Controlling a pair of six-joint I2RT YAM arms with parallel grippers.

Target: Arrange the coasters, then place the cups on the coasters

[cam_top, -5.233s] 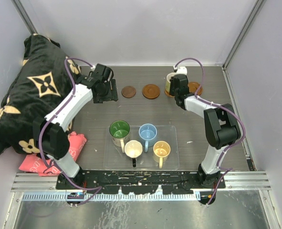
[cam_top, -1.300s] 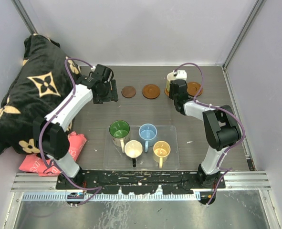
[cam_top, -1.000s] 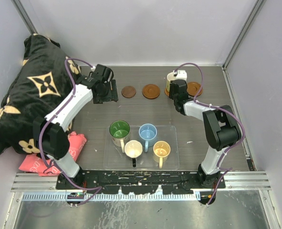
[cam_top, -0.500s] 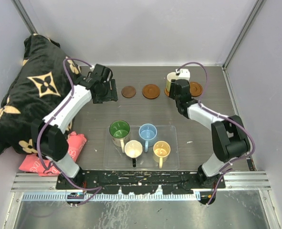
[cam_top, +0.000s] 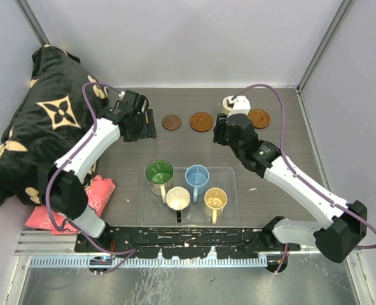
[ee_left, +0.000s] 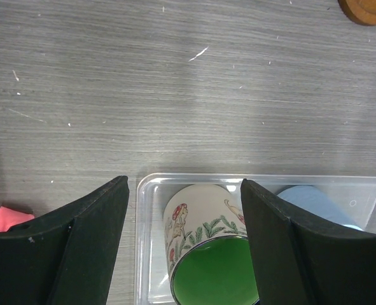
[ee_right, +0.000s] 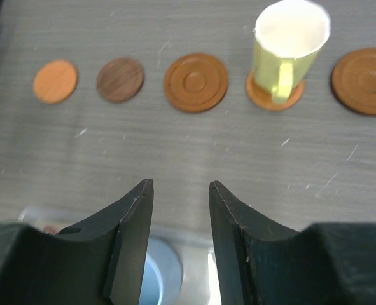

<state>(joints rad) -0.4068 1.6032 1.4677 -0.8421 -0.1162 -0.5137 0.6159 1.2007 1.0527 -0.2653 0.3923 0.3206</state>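
Cups and coasters, partway done: a pale yellow mug (ee_right: 289, 38) is sitting on its coaster (ee_right: 275, 94), second from the right in the far row. The orange coaster (ee_right: 55, 81), dark brown coaster (ee_right: 120, 79), ridged coaster (ee_right: 195, 82) and rightmost coaster (ee_right: 364, 81) are lying bare.

Nearer, a clear tray (cam_top: 229, 181) is holding the green-lined cup (cam_top: 159, 173), blue cup (cam_top: 197, 176), cream cup (cam_top: 177, 198) and yellow-tan cup (cam_top: 215, 200), packed close.

The right tool (ee_right: 181, 187) is hovering between row and tray, jaws slightly parted, gripping nothing. The left tool (ee_left: 182, 187) is hanging wide open and empty, far-left of the tray.

The next lift likely wants a grip on one cup's wall and a straight rise clear of the tray wall. The neighbours should go unnudged, and the cup should land centred on a bare coaster.
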